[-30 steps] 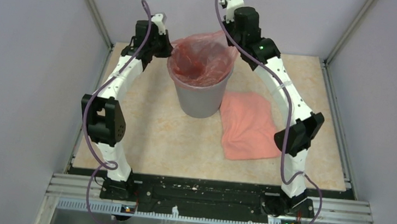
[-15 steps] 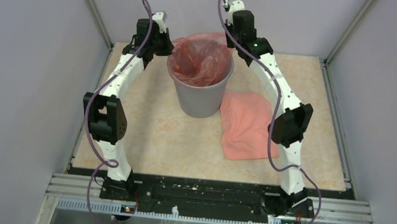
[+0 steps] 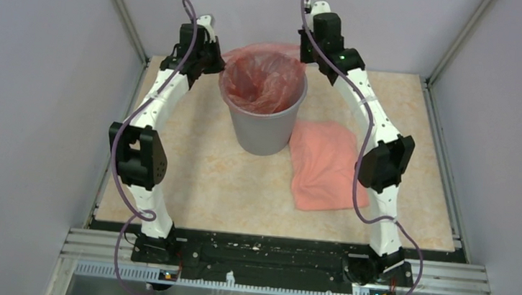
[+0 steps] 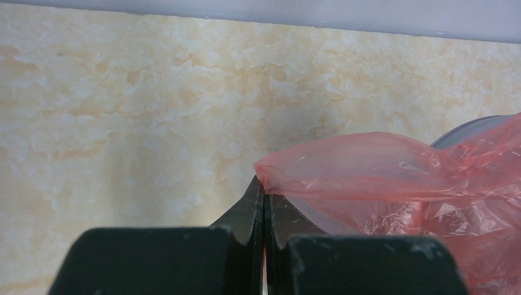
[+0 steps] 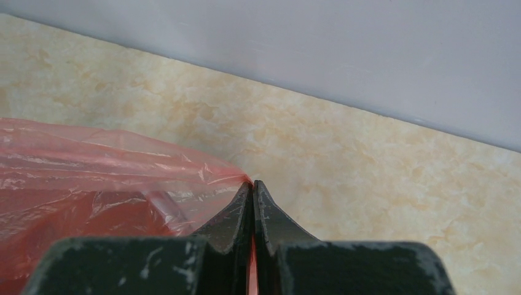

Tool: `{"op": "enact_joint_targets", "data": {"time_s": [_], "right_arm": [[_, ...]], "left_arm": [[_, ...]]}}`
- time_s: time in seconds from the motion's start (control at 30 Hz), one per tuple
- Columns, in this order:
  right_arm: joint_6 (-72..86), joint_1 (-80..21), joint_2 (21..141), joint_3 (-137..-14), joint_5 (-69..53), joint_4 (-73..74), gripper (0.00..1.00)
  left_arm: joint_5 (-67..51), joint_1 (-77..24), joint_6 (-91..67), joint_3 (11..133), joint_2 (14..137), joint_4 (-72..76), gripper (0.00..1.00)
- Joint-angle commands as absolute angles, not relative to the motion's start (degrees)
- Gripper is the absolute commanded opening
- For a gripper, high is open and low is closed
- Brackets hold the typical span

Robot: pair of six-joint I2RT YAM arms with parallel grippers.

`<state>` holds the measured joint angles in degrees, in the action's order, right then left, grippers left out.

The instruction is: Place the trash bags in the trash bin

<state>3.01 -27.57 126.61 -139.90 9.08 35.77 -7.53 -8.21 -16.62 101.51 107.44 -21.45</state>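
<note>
The left gripper (image 4: 263, 192) has its two fingers pressed together on a corner of film from the first trash bag (image 3: 261, 82). The right gripper (image 5: 252, 187) pinches the opposite edge of the same bag, its fingers likewise clamped on the plastic. Between the two, the bag's mouth is stretched over the top of the single trash bin (image 3: 263, 130), and its body hangs inside. There are two bags in all: the second trash bag (image 3: 325, 167) lies flat on the table (image 3: 204, 178), just beside the bin on its right. Compared with a second ago, the right gripper has come down a little, the left has shifted slightly outward, and the mouth is spread wider. The bin and the flat bag have not moved.
</note>
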Motion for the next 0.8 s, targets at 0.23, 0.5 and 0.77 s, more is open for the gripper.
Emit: {"op": "enact_joint_targets", "data": {"time_s": [0.23,0.5,0.77], "right_arm": [[8.6,-24.8,128.0,-142.0,2.6,36.3,0.0],[13.1,-22.8,129.3,-141.9,-3.4,36.7,0.0],[16.0,-21.8,128.3,-139.1,-7.5,36.1,0.0]], "left_arm": [[-5.4,-7.8,-19.0,104.7,108.3,-25.0,0.0],[-7.1,-7.1,-20.5,104.1,107.9,-24.8,0.0],[-9.9,-4.9,-23.3,102.1,106.3,-23.5,0.0]]}}
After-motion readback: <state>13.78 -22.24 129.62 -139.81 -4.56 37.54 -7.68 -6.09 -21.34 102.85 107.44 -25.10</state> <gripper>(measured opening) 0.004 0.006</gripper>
